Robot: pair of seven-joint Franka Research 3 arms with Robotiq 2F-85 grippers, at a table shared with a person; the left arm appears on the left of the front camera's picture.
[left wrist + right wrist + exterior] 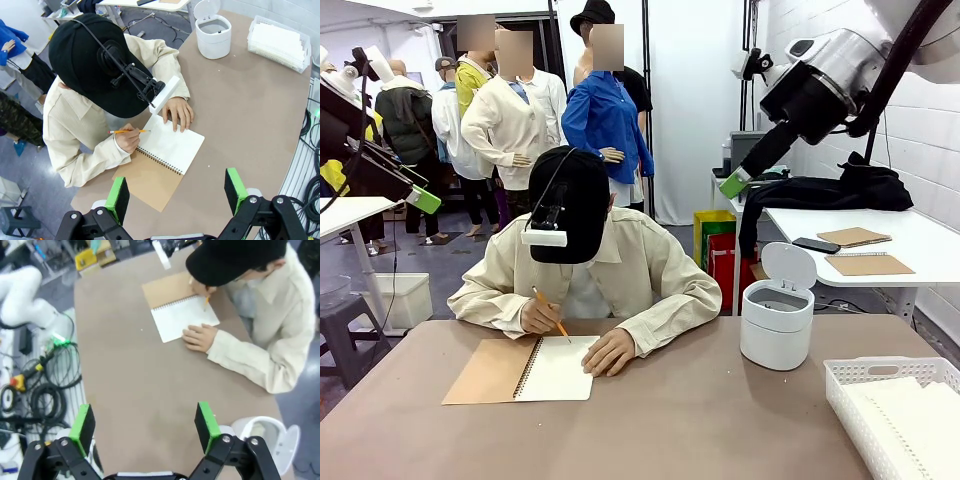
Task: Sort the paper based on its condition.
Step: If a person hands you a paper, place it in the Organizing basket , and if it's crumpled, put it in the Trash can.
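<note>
A person sits at the far side of the table and writes with a pencil [551, 314] on the white page of an open spiral notebook [523, 369], the other hand resting on the page. White sheets of paper [912, 418] lie in the slotted basket [855, 373] at the near right, also seen as paper [278, 41] in the left wrist view. My left gripper [176, 177] hangs open and empty high up at the far left. My right gripper [144, 407] is open and empty too, high over bare tabletop near the notebook [181, 310]. Both grippers, left [420, 198] and right [734, 183], stay raised at the sides.
A small white bin [776, 322] with its lid flipped up stands right of the person, beside the basket. The brown tabletop [700, 420] between notebook and basket is bare. Cables [47, 385] lie on the floor off the table's edge. Another table with notebooks [865, 263] stands behind on the right.
</note>
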